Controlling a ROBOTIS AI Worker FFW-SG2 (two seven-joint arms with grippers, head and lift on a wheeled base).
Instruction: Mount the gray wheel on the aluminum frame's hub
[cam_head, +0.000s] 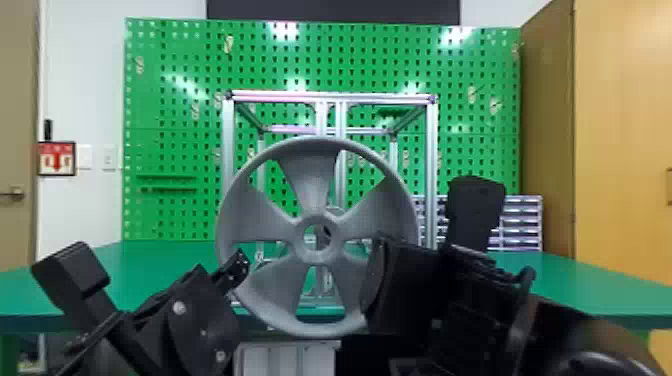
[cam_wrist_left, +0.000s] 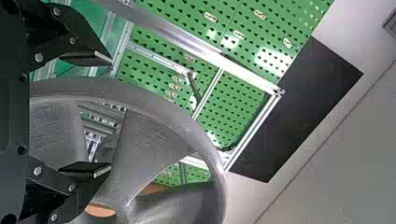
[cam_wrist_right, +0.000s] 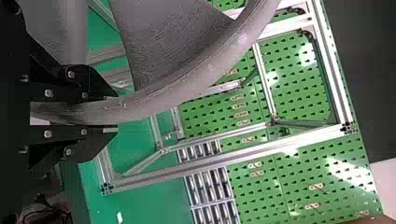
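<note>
Grips the gray wheel (cam_head: 311, 180) by its rim with right fingers (cam_head: 384, 285), partly hiding the aluminum frame (cam_head: 228, 150) on the desk (cam_head: 165, 260); holds left fingers (cam_head: 237, 269) apart near the rim. Faces green pegboard (cam_head: 170, 115) and drawer cabinet (cam_head: 521, 220) beyond.

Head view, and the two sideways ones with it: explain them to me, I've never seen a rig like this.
The machine is a robot with two black arms. The head view looks straight ahead from its head, with its left arm on the left. The other two come from cameras on its wrists, turned on their side.

A silvery aluminum frame stands on a green table, before a green perforated board.

The right gripper, with two flat black fingers, holds the rim of a large gray spoked wheel in front of the frame. The left gripper is at the wheel too, but its fingers are spread apart.
</note>
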